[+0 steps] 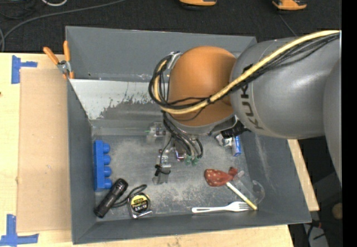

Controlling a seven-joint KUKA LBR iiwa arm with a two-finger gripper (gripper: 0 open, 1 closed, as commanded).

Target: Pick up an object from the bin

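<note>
The gripper (pixel 163 166) hangs low over the scuffed bare floor in the middle of the grey metal bin (pixel 167 45), under the arm's orange cover; whether it is spread or closed cannot be told. No thing can be made out in its grasp.

A blue studded plastic block (pixel 101 164) lies along the left wall. Near the front left corner a black flashlight (pixel 110 198) lies just beside a yellow-and-black tape measure (pixel 139 203). To the gripper's right lies a reddish-brown lump (pixel 217 176) on a pale stick, with a white plastic fork (pixel 220 207) near it along the front wall. A small blue-and-white item (pixel 234 143) lies partly under the arm.
</note>
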